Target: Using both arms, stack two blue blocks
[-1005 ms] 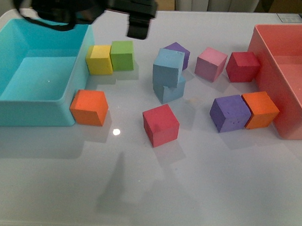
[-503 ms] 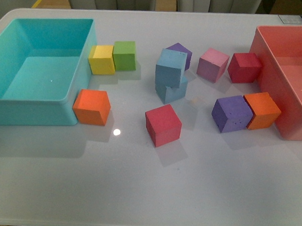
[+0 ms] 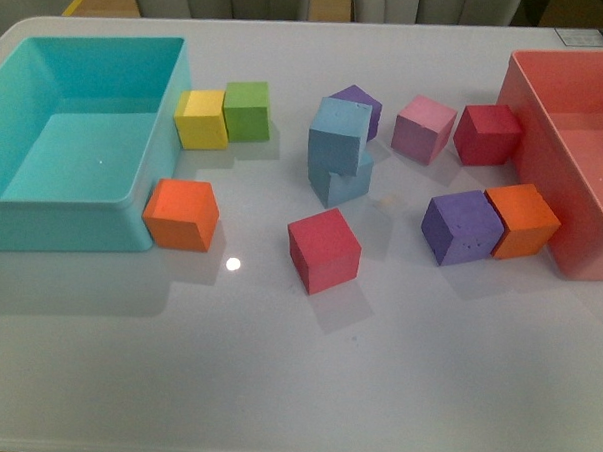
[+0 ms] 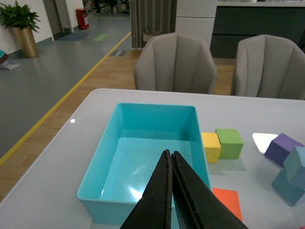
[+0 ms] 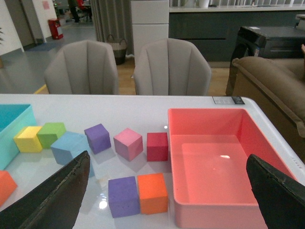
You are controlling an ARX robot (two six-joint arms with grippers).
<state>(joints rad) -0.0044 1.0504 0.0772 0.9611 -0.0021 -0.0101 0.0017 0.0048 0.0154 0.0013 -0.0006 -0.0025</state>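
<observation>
Resting askew on the lower blue block (image 3: 342,180) in front of a purple block, the upper blue block (image 3: 339,134) completed the stack; left fingers (image 4: 167,191) were closed, right fingers (image 5: 62,195) spread, both empty.

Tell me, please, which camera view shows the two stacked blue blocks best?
The front view: both blue blocks show whole, the upper one tilted on the lower. The left wrist view catches them at the picture's edge, partly cut off. The right wrist view shows mostly the upper block.
</observation>
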